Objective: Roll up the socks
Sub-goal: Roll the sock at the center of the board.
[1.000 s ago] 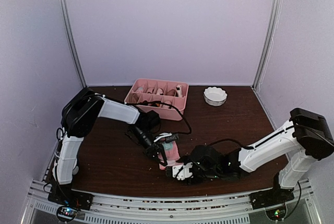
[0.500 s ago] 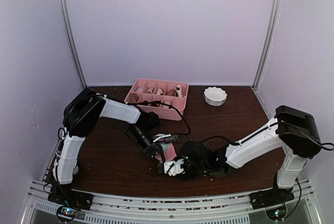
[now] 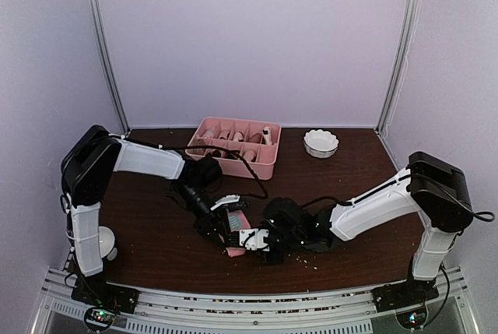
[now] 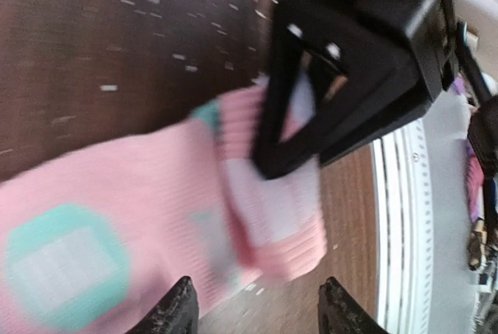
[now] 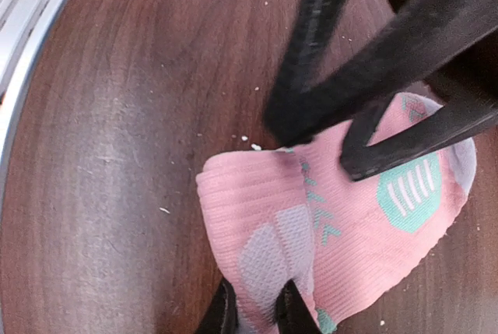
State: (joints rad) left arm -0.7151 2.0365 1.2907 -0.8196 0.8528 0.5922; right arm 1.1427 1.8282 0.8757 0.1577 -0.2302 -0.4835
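Note:
The pink sock [image 3: 236,227] with teal and white patches lies on the dark table between both arms, its near end folded over. In the right wrist view my right gripper [image 5: 255,312] is shut on that folded end [image 5: 268,248], with fabric pinched between its fingers. My left gripper [image 4: 257,314] stands open just above the sock [image 4: 117,209], nothing between its fingers, and the right gripper's black fingers [image 4: 334,77] press on the fold ahead of it. From above, the left gripper [image 3: 218,223] and right gripper [image 3: 250,240] meet at the sock. Other socks show in the pink tray.
A pink divided tray [image 3: 268,164] stands at the back centre with a small white bowl [image 3: 320,143] to its right. A white round object [image 3: 103,242] sits by the left arm's base. Small crumbs lie scattered on the table near the sock.
My left gripper has opened and let go of the sock, its arm swinging left. The right gripper has moved left and shut on the sock's folded end.

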